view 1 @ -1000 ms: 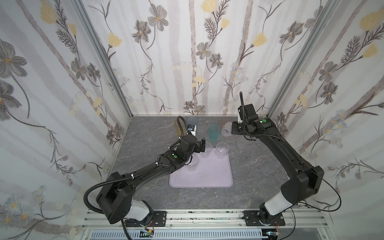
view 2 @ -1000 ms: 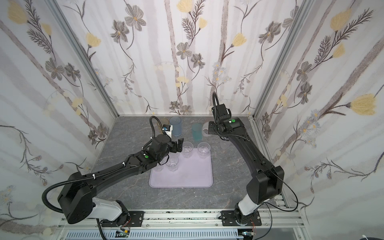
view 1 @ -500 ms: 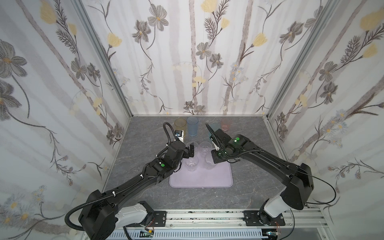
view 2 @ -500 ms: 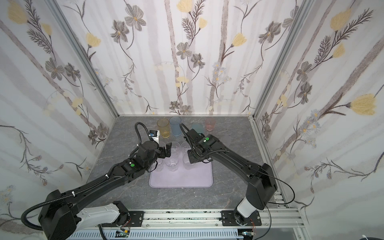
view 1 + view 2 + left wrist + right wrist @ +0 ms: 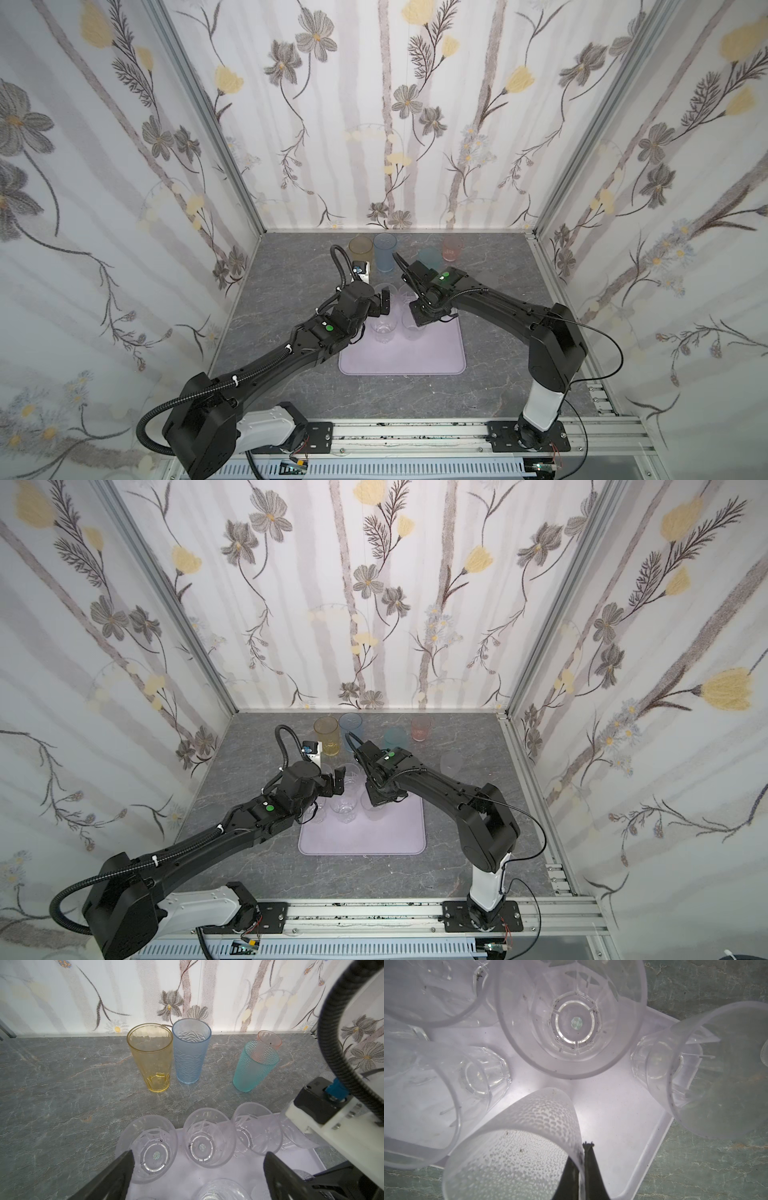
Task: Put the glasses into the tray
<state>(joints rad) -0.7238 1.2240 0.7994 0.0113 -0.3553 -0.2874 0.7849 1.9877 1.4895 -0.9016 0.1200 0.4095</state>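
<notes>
- My right gripper (image 5: 584,1147) is pinched narrow on the wall of a frosted dimpled glass (image 5: 529,1136). One finger is inside the rim and one outside, and I hold the glass over the tray (image 5: 612,1126).
- I take this to be the set-down step for that glass. I cannot tell whether its base touches the tray floor yet.
- The next move calls for lowering it until it stands flat in the bare gap. Then I part the jaws and lift straight up, because clear glasses crowd it on three sides.
- My left gripper (image 5: 198,1156) hangs wide open and empty above the tray's far left corner.
- The tray lies near the counter's middle. It holds several short clear glasses (image 5: 208,1136) upright in its far half, and its near half is bare.
- Five glasses are not yet in the tray: a clear one stands right of the teal glass, and four stand by the counter's back edge. The amber glass (image 5: 152,1057) and blue glass (image 5: 190,1051) are just beside each other. The teal glass (image 5: 252,1068) stands apart from them, with the pink glass (image 5: 269,1040) behind it.
</notes>
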